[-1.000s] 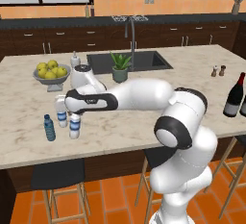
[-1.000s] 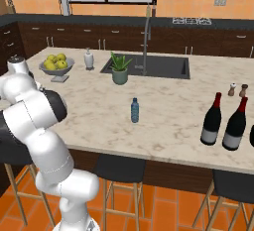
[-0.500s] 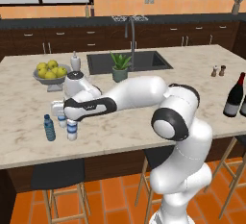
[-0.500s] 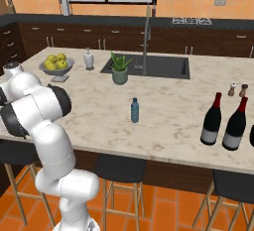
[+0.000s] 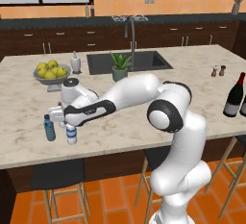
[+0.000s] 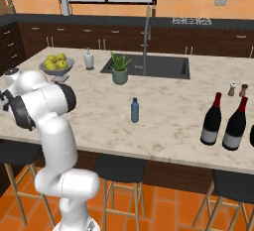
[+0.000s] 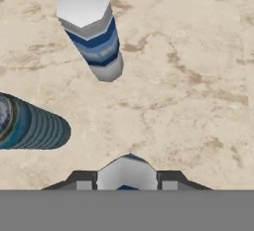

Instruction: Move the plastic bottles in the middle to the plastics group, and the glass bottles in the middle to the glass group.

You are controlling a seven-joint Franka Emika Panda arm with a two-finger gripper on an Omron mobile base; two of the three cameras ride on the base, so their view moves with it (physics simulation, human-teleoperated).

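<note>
I have a clear water bottle clamped between the two fingertips of the end effector; in the hand view its body sits right between them. In the left base view that bottle stands upright on the bench near its front left edge, touching the marble or just above it; I cannot tell which. Just beside it stands a blue-tinted bottle, and the hand view shows a second clear bottle with a blue label close by, so this is the plastics group. One more blue-tinted bottle stands alone mid-bench in the right base view. Well apart, at the right end, are at least three dark wine bottles, two of them with red tops in view. Farther back sit a fruit bowl, a white dispenser, a potted plant and the sink.
</note>
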